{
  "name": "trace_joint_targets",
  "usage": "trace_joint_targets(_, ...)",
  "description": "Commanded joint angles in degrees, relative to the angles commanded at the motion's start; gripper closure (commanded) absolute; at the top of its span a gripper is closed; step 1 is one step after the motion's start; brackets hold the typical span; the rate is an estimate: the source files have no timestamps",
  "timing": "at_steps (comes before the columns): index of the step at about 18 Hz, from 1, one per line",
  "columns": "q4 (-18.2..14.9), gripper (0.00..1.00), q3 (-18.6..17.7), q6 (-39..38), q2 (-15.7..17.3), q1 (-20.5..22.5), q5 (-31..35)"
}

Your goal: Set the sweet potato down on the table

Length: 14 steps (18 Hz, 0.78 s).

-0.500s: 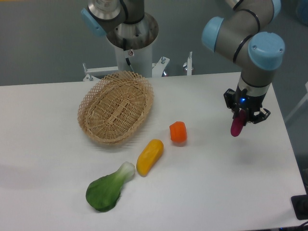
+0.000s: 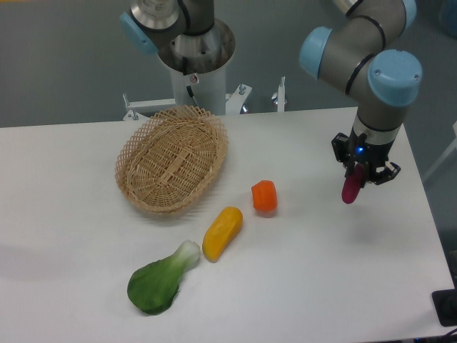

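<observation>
My gripper (image 2: 360, 174) is at the right side of the white table (image 2: 300, 271), pointing down. It is shut on the sweet potato (image 2: 350, 190), a slim magenta piece that hangs tilted below the fingers, its lower tip well above the tabletop. The tip does not touch the table.
A woven wicker basket (image 2: 173, 159) stands empty at the back left. An orange pepper-like piece (image 2: 264, 196), a yellow-orange oblong vegetable (image 2: 222, 232) and a green leafy vegetable (image 2: 161, 279) lie in the middle and front. The table's right edge is near the gripper.
</observation>
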Motion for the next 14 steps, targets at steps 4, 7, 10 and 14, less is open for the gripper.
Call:
trace_joint_targets(4, 0.6, 0.66, -1.8, 0.2, -0.4, 0.1, 1.0)
trace_joint_targets(7, 3.5, 0.66, -5.3, 1.4, -0.4, 0.1, 1.0)
trace_joint_targets(10, 11.2, 0.66, -11.3, 4.4, 0.2, 0.3, 0.9)
trace_joint_targets(14, 18.6, 0.65, -16.7, 6.9, 0.2, 1.6, 0.8)
